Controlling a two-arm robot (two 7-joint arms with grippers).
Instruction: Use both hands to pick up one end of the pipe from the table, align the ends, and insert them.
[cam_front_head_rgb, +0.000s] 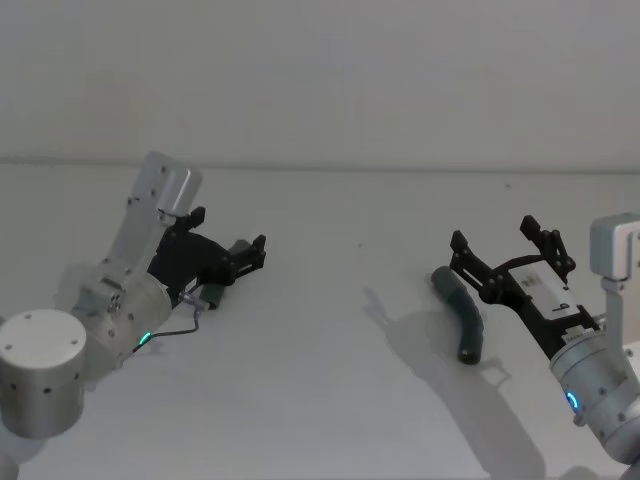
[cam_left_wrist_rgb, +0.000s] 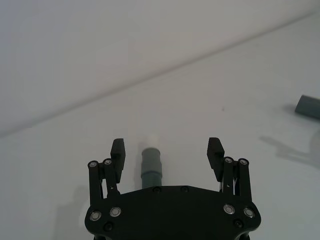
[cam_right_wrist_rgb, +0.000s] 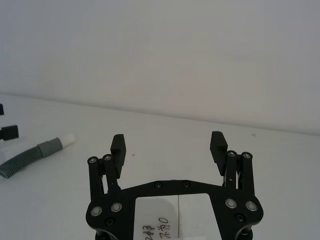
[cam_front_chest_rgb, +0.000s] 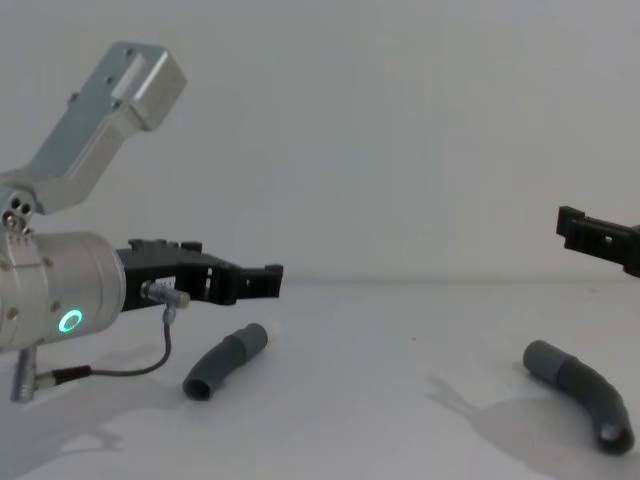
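The black plastic two-finger left gripper (cam_front_head_rgb: 229, 232), on a silver cylindrical wrist with a green ring light, hangs over the left side of the plain matte white-grey table (cam_front_head_rgb: 320, 410). Its jaws are spread wide and grasp nothing. Just below it, lying on the table, is the left pipe piece (cam_front_chest_rgb: 225, 362), a short curved dark grey tube with a ribbed bend. The chest view shows a gap between gripper and tube. In the left wrist view the tube's smooth lighter grey collar (cam_left_wrist_rgb: 151, 162) and narrow white tip (cam_left_wrist_rgb: 151, 138) show between the two black fingers (cam_left_wrist_rgb: 118, 150), nearer one than the other. Well apart on the right, the black right gripper (cam_front_head_rgb: 493, 232) hovers with its jaws likewise released and empty. It is just above and beside the right pipe piece (cam_front_head_rgb: 462, 315), a similar curved dark grey tube resting flat on the table.
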